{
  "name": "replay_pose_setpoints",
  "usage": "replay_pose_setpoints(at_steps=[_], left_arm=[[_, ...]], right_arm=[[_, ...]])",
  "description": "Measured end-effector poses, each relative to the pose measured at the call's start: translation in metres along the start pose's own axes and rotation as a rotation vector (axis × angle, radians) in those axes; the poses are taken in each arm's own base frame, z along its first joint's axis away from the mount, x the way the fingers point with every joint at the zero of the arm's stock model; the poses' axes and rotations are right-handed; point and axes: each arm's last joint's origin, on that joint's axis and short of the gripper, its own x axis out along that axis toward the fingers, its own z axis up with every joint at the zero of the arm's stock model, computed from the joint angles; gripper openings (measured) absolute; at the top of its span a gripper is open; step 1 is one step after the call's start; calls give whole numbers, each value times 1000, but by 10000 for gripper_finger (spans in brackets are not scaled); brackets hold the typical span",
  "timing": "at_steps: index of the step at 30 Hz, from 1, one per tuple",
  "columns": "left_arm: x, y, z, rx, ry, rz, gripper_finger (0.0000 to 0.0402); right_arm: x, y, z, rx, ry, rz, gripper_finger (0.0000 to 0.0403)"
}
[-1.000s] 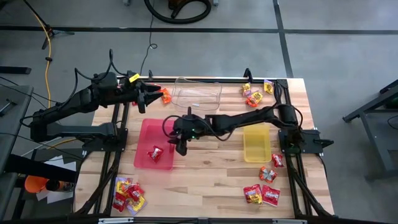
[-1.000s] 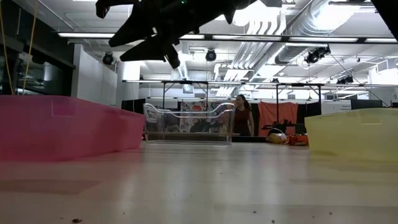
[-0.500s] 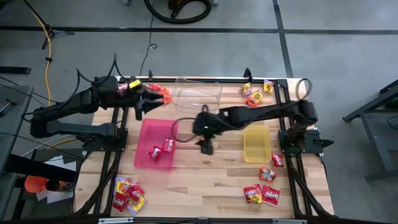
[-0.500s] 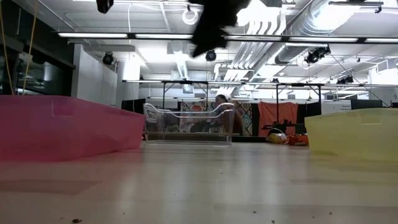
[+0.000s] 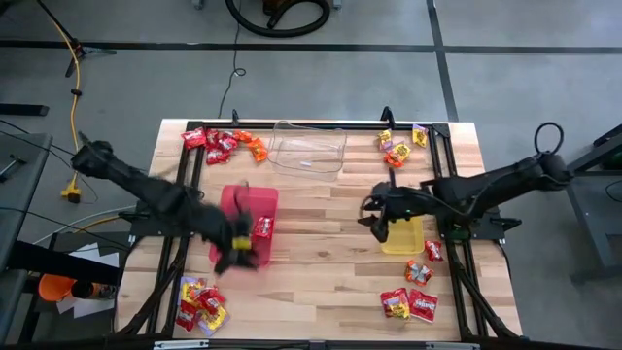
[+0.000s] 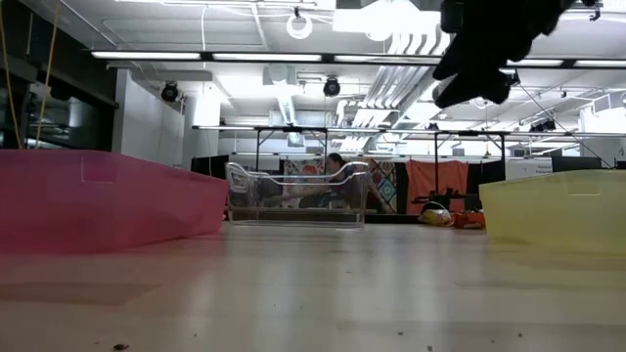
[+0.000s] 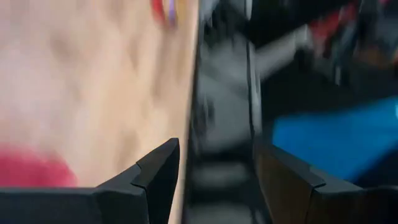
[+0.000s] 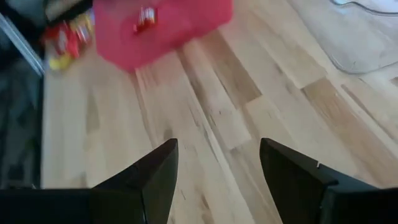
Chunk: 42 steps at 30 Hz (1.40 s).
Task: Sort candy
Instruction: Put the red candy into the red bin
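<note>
Candy lies in four heaps at the table's corners: far left (image 5: pixel 224 144), far right (image 5: pixel 398 146), near left (image 5: pixel 199 303) and near right (image 5: pixel 413 292). Two red candies lie in the red tray (image 5: pixel 243 204). My left gripper (image 5: pixel 236 261) hangs open over the red tray's near end, with nothing between its fingers (image 7: pixel 158 168). My right gripper (image 5: pixel 377 226) is open and empty above the table, just left of the yellow tray (image 5: pixel 401 233). The clear tray (image 5: pixel 309 146) stands at the far middle.
Black frame rails run along the table's left and right edges. Bare wood lies between the red and yellow trays (image 8: pixel 205 106). Beyond the table, in the low view, a person (image 6: pixel 337 171) shows behind the clear tray (image 6: pixel 298 196).
My left gripper has swung fast from the far-left candy heap toward the near edge and stands over the red tray's near end. My right gripper has drawn back from over the red tray toward the table's right, to the yellow tray. A second red candy appeared in the red tray.
</note>
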Motion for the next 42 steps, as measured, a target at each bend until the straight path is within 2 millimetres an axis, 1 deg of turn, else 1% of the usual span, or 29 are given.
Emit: replay_pose_setpoints(at_steps=[2,5,8,11,13,16,20,23,26,28,30,34,38,42], left_arm=[[18,-7,-21,-59,133,14,191],[36,-19,-52,-109,252,32,191],[47,-27,-81,-120,282,94,191],[56,-30,-107,-128,238,190,191],[66,-29,-124,-133,231,257,191],[83,-23,-145,-117,286,327,190],[100,-5,-165,-110,409,496,191],[99,4,-167,-117,479,664,191],[88,-2,-156,-116,495,761,191],[81,-13,-146,-113,469,775,191],[77,-19,-140,-115,451,789,190],[78,-18,-143,-117,450,781,191],[81,-3,-150,-125,454,817,191],[88,17,-156,-187,463,832,190]], right_arm=[[0,-5,-5,33,-41,14,222],[4,-10,-9,50,-57,10,222],[8,-13,-7,52,-56,-7,222],[11,-16,-5,61,-62,-19,222],[12,-17,-4,68,-73,-20,222],[12,-18,-4,69,-69,-26,222],[12,-18,-4,69,-72,-31,222],[12,-18,-4,69,-73,-33,222],[12,-18,-4,69,-73,-33,222],[12,-18,-4,69,-73,-33,222],[12,-18,-4,69,-74,-34,222],[12,-19,-3,70,-86,-51,222],[12,-19,-3,74,-89,-56,222],[12,-19,-3,77,-89,-55,222]])
